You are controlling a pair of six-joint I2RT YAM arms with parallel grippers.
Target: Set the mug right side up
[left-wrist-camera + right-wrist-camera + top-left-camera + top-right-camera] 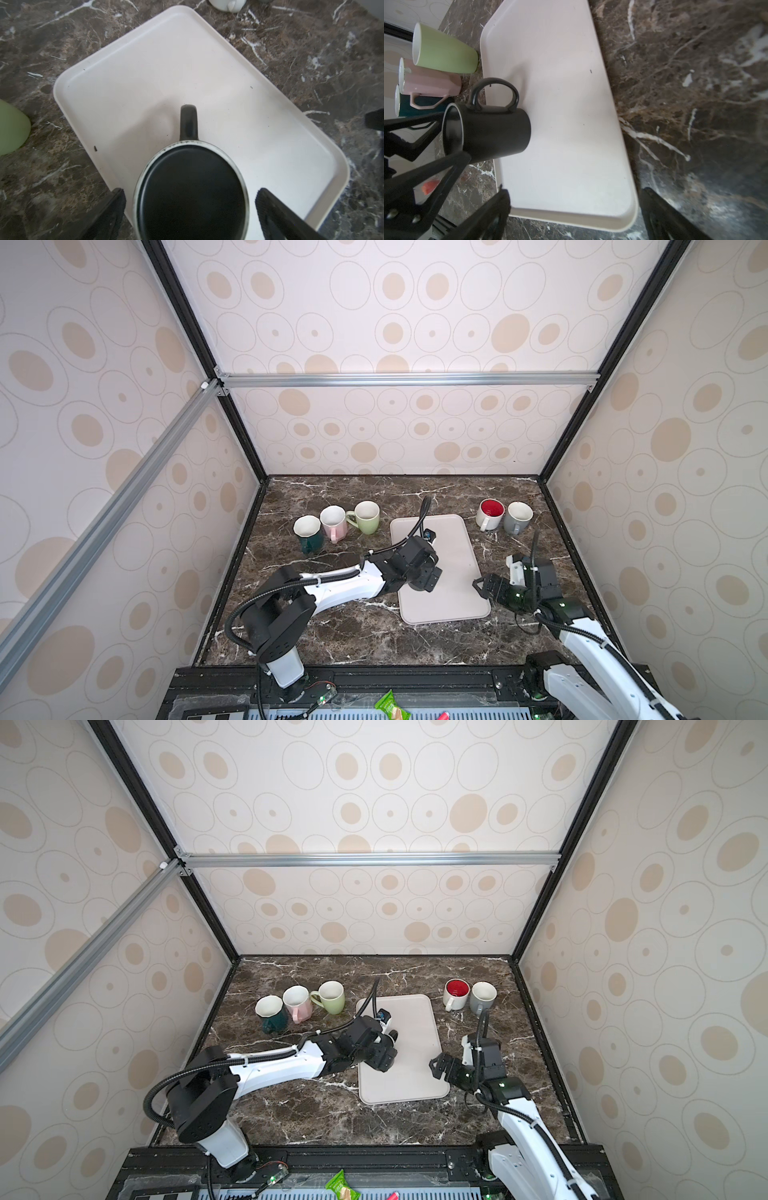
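Black mug [492, 133] stands mouth-down on the beige tray [453, 572], centre frame. Left tool [191, 193] straddles it, spread wide so it stands free. Right tool [478, 588] is wide and empty, right of the tray.

Both top views: mounted high over the near edge of the table [374, 639], tilted down and forward toward the back wall [415, 427]. Far and wide; whole tabletop, left arm [340, 589] and right arm [590, 639] in frame. The pair is nearly identical, offset slightly sideways.

Left wrist view: close, looking almost straight down on the tray [187, 62]; black mug [191, 191] right under the lens.

Right wrist view: low, close, rolled on its side, looking across the tray [560, 104] toward the black mug [492, 133] and green mug [444, 49].

Shared: tray in all four views; black mug in both wrist views; green mug in every view, only an edge [12, 126] in the left wrist view.
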